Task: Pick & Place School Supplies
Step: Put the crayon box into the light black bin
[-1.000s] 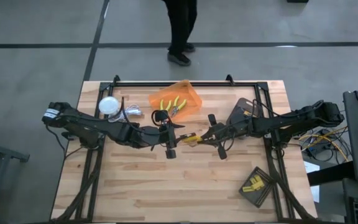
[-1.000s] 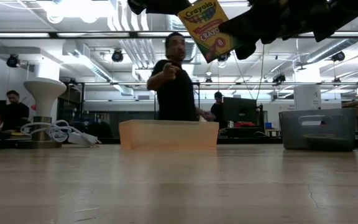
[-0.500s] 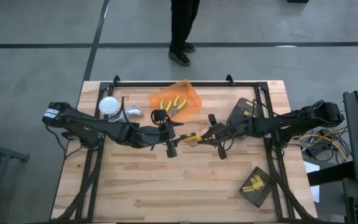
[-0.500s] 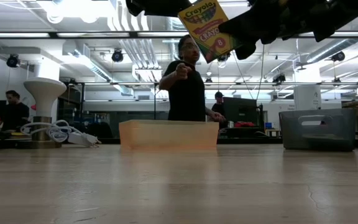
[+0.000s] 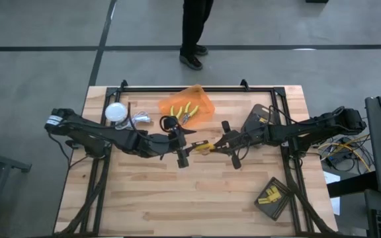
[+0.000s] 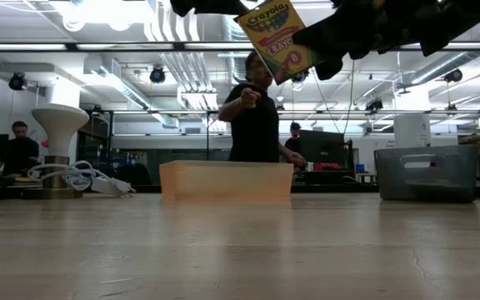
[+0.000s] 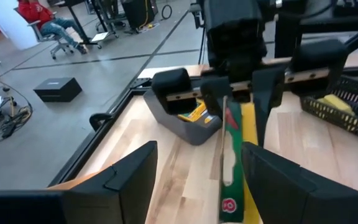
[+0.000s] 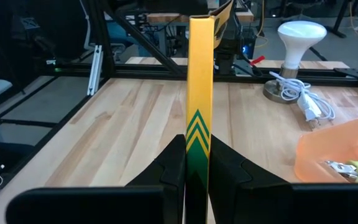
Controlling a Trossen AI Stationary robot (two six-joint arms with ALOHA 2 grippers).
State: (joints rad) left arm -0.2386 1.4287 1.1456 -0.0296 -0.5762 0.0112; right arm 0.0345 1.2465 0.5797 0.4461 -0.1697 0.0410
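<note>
Standing clamped in the right hand (image 8: 197, 163), crayon box (image 8: 199, 93) upright

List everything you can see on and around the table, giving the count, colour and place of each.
crayon box: one, yellow and green, held in the air above mid-table
orange bin: one, translucent, far side of the table
plier-like tools: two, yellow-handled, inside the orange bin
white light bulb on a metal base: one, with a cable, far left
grey bin: one, dark, far right, something yellow inside
black tray: one, near right corner
yellow blocks: several, count unclear, in the black tray
person: one, dark clothes, standing beyond the table
table: one, light wood
left pincer: open, fingers either side of the crayon box
right pincer: shut on the crayon box
</note>
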